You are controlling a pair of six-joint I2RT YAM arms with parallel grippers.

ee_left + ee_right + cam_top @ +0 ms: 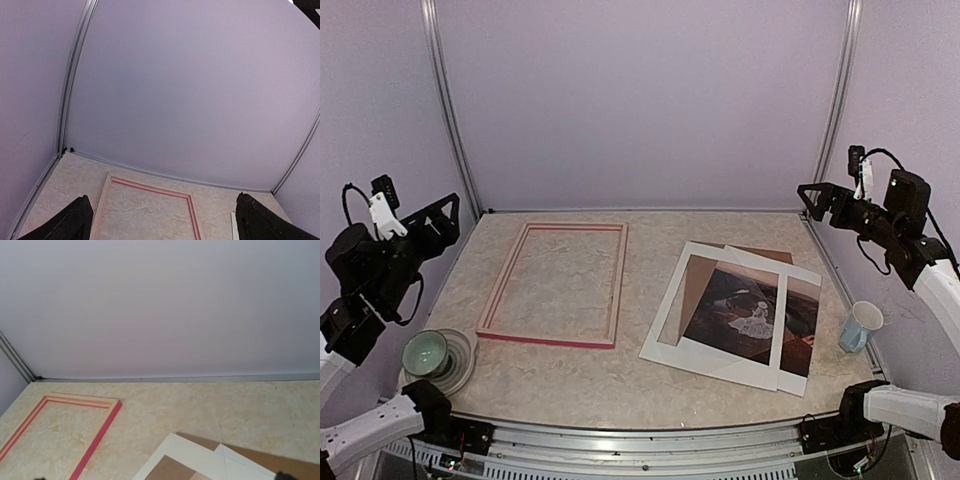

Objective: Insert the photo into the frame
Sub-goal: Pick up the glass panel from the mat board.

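One photo [745, 305], dark with a small white figure, lies flat on the right half of the table [650, 390]. It sits in a skewed stack with a white mat sheet [715, 355] and a brown backing board [765, 254]. A strip of the mat crosses the photo; the exact layering cannot be told. The photo's long axis runs roughly near-to-far, tilted a little clockwise.

The frame [545, 340], pink-red and empty, lies flat on the left half. It is well apart from the stack, with bare table between them. Its long axis is also near-to-far.

The right gripper [817, 197] hangs high by the right wall, jaws spread wide and holding nothing. The photo is below it, toward the table's middle and the near edge. The left gripper [445, 212] is raised over the left edge, also spread and empty, with the frame below and ahead of it.

Judgement: the right arm is nearer the photo and the left arm nearer the frame, so the pick falls to the right. Nothing is grasped yet, and the task has not begun.

A mug [860, 325] stands just right of the stack. A green cup [425, 352] on a saucer [465, 362] stands near the frame's near-left corner.
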